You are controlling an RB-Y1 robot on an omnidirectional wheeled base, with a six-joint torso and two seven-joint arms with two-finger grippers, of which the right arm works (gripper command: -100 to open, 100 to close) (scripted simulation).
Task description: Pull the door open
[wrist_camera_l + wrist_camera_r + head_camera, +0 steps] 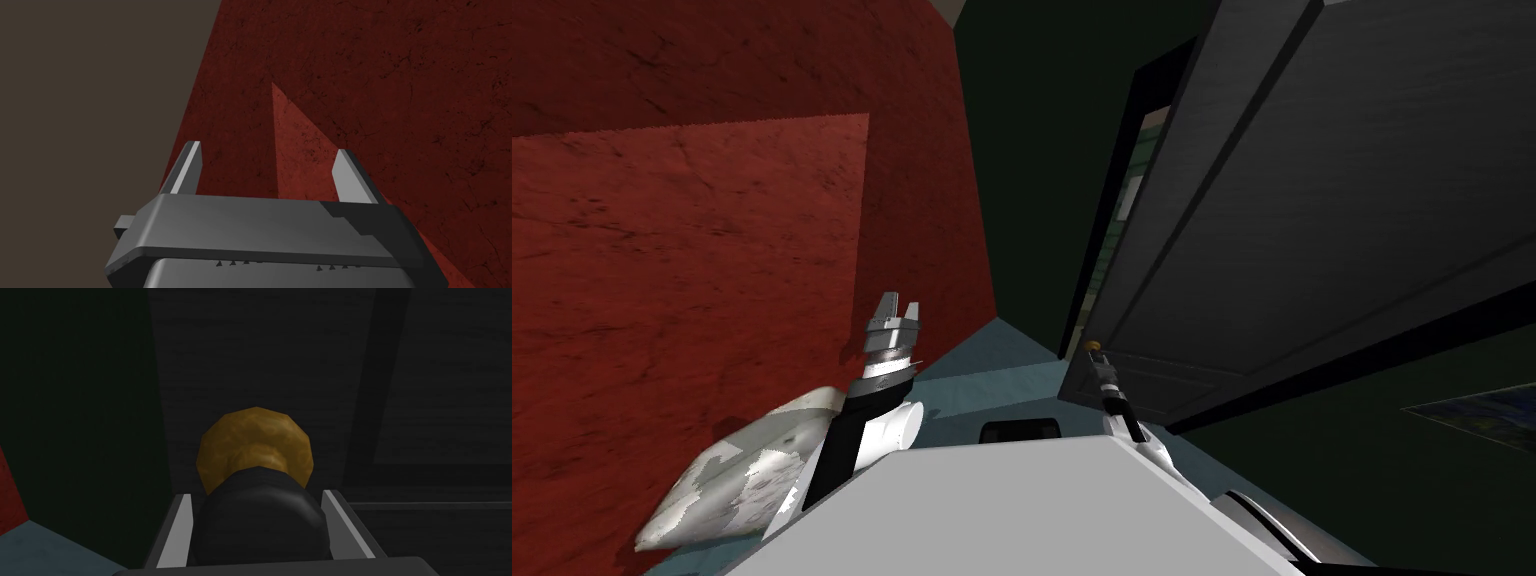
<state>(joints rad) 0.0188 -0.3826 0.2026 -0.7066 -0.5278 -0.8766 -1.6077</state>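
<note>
1. Right claw (255, 498) is clamped on the black knob (260, 528), with a finger tight against each side. So it's only as closed as the knob lets it be.
2. Behind the knob there's a round gold plate (255, 438), sitting on the dark grey door (1312, 200).
3. From the head cam, the right arm reaches up to the door's near edge, low down, with the gold bit right at its tip.
4. Door's standing off its black frame (1117, 200), and a thin pale green strip shows in the gap.
5. Left claw (897, 308) is up by the red wall (712, 250), well apart from the door. Its fingers are spread wide with nothing between them.
6. Blue-grey floor (992, 370) runs between the wall and the door.
</note>
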